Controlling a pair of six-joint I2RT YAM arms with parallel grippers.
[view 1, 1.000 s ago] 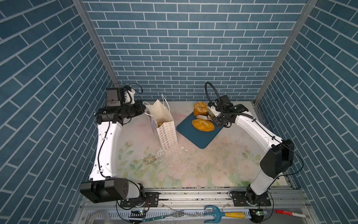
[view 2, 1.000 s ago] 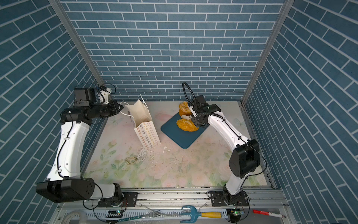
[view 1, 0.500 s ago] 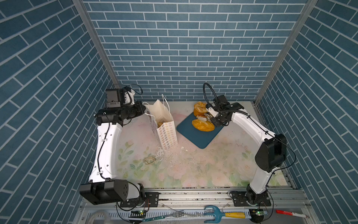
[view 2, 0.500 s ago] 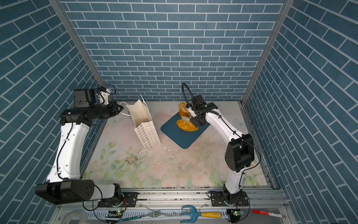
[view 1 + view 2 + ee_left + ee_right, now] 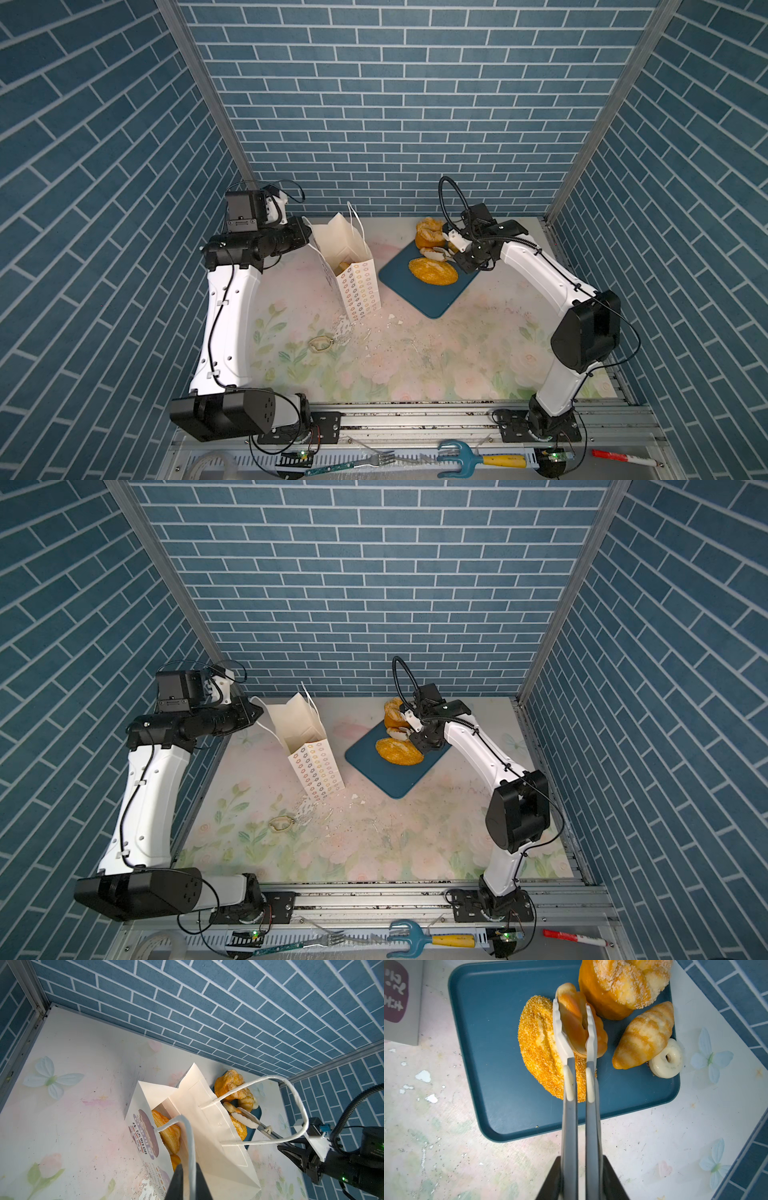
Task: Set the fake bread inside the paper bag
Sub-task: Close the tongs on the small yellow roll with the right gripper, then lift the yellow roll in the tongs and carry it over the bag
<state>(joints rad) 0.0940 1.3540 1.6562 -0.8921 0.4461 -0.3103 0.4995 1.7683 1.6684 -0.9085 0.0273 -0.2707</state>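
The white paper bag (image 5: 355, 266) (image 5: 316, 762) stands open left of the dark teal tray (image 5: 432, 295). My left gripper (image 5: 188, 1165) is shut on one of the bag's cord handles (image 5: 190, 1136). Golden pastries (image 5: 168, 1132) lie inside the bag. My right gripper (image 5: 579, 1159) is shut on grey tongs (image 5: 570, 1088). The tongs' white tips pinch a small orange pastry (image 5: 574, 1022) over the tray. An oval seeded loaf (image 5: 539, 1047), a sugar-dusted tall cake (image 5: 623, 985), a small roll (image 5: 645, 1036) and a white ring (image 5: 667, 1059) lie around it.
White flakes (image 5: 345, 328) and a small loop (image 5: 320, 344) lie on the floral mat in front of the bag. Blue brick walls close in the back and both sides. A fork, a blue hand rake (image 5: 457, 459) and a marker lie on the front rail.
The tongs have narrowed onto the small pastry on the tray, and the right arm has shifted slightly. The left arm has stayed at the bag's handle.
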